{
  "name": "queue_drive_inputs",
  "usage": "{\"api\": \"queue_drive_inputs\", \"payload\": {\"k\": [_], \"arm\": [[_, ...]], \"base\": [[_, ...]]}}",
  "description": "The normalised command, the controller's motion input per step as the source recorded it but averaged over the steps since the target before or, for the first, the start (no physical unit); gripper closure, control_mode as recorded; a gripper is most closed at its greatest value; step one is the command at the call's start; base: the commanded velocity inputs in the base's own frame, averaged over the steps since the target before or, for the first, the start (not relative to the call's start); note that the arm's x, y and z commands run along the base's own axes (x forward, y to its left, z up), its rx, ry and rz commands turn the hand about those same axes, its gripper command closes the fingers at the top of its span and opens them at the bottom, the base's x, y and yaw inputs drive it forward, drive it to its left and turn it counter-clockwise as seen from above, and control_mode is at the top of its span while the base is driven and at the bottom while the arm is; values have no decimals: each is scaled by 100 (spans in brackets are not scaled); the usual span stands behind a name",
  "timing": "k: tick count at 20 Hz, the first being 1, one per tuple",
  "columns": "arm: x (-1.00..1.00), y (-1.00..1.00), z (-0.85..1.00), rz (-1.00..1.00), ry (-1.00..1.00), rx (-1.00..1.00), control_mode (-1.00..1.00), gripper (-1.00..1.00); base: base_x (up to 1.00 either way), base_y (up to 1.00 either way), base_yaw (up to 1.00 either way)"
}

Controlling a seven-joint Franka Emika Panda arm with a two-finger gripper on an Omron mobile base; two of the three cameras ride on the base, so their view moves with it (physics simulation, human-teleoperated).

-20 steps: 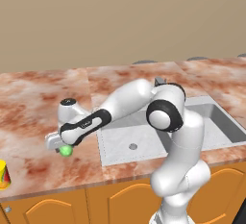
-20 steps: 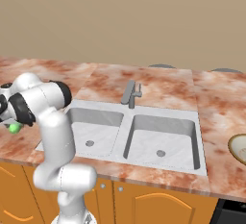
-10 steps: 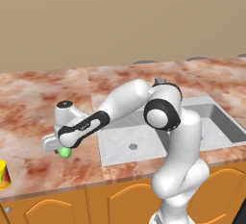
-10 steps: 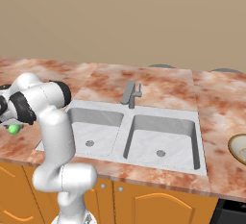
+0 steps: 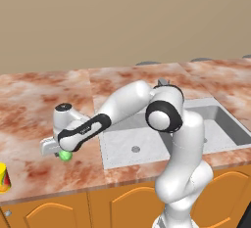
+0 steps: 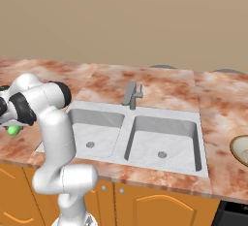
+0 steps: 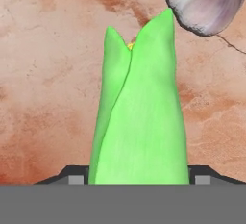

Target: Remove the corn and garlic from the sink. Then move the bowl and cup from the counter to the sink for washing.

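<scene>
While the white arm reaches low over the reddish marble-patterned table (image 5: 44, 104) left of the light grey double-basin sink (image 6: 167, 123), the end effector (image 5: 58, 148) holds the bright green, smooth, cob-shaped corn (image 7: 141, 117) between its jaws. Corn sits just above the table surface, long axis lying level across the fingers, pointed husk tips leading. Tiny greyish-pink garlic bulb (image 7: 206, 2) lies on the table just beyond the corn tip, glossy and rounded. Likely next: release corn here. Small bright yellow cup (image 5: 4, 178) stands at near left table edge; pale beige bowl (image 6: 240, 148) far right.
</scene>
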Motion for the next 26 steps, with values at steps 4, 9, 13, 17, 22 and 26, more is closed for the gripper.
{"api": "queue_drive_inputs", "payload": {"k": [4,9,13,17,22,26], "arm": [[-1,0,-4,0,0,0,-100,-100],[-5,0,8,0,0,0,-100,-100],[-12,-1,14,-2,0,0,-100,-100],[-13,0,23,-2,0,0,-100,-100],[-20,0,18,-2,0,0,-100,-100],[-18,0,20,0,0,1,-100,-100]], "base": [[0,0,0],[0,0,0],[0,0,0],[0,0,0],[0,0,0],[0,0,0]]}}
